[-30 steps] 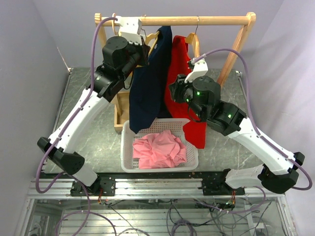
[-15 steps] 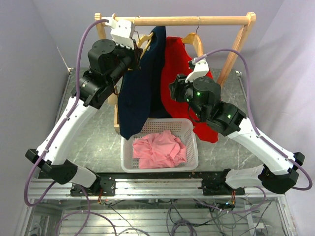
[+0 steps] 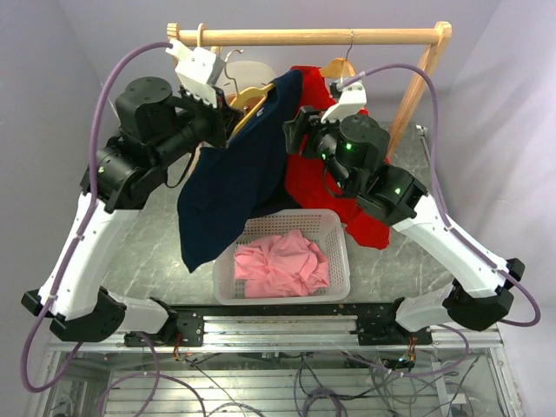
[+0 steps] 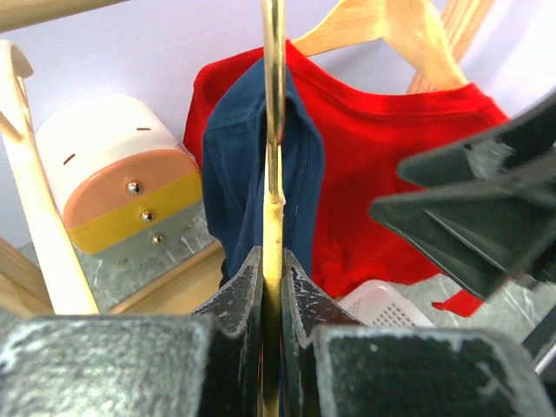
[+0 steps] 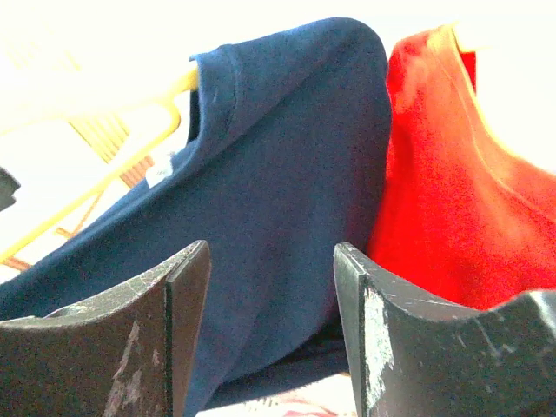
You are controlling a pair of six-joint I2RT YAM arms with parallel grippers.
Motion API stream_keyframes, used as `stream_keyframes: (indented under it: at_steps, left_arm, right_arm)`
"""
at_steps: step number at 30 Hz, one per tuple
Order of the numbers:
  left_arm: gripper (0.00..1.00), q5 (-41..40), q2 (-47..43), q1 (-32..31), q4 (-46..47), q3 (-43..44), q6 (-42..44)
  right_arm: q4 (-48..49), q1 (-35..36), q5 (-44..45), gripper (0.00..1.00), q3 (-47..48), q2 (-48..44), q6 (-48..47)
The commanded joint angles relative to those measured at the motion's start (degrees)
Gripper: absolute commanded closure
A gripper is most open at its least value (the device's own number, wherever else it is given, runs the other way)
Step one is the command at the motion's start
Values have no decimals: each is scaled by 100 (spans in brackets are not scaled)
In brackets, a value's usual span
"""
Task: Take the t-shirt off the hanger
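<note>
The navy t-shirt (image 3: 233,182) hangs in the middle of the top view, draped slantwise from a wooden hanger (image 3: 252,94) at upper centre down to a loose hem just left of the white basket (image 3: 340,269). One shoulder is seated over the hanger's raised right end; the rest falls in a soft sheet. It looks light, limp and likely to slip, so it should slide off rather than stretch and cling at the neck. The best hold appears to be a pinch of fabric at the shoulder or neckline near the hanger's tip, where a pull along the hanger arm could peel it off. The left gripper (image 4: 272,261) is clamped tight on the hanger, seen edge-on in its wrist view as a thin pale bar between the fingers, and holds it tilted below the wooden rail (image 3: 321,36). The right gripper (image 5: 269,252) stands about half open with nothing between its jaws. It faces the navy cloth from the right, close to the shoulder but apparently not touching. Behind it a red t-shirt (image 3: 308,187) hangs on its own hanger from the rail, pressed against the navy one. A pink cloth (image 3: 278,265) lies crumpled in the basket below.
</note>
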Motion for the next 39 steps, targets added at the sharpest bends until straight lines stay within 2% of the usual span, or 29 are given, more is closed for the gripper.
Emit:
stream_keyframes:
  at_steps: [1,3,5,16,31,39]
  left_arm:
    - [93,404,-291,-49,-312,448,-65]
    - [93,365,-352,-48,-393,448,-58]
    - [93,326,-379,-52,-449,414,-31]
    - [93,327,-397,-47,-589,248,12]
    - [93,500,-530,-53,-536,-20,0]
    - [93,441,-650,-52,-345,-185,-63]
  right_arm:
    - [258,-19,-130,41,502,328,-74]
    - [298,-25,-223,39,642,453,-36]
    - [367,-22,-314,31,659,483,33]
    - [772,-11,-568,28,301,238,399]
    - [810,-6,-450,29,290,617,452]
    - [648,-6,-258,37,227,675,476]
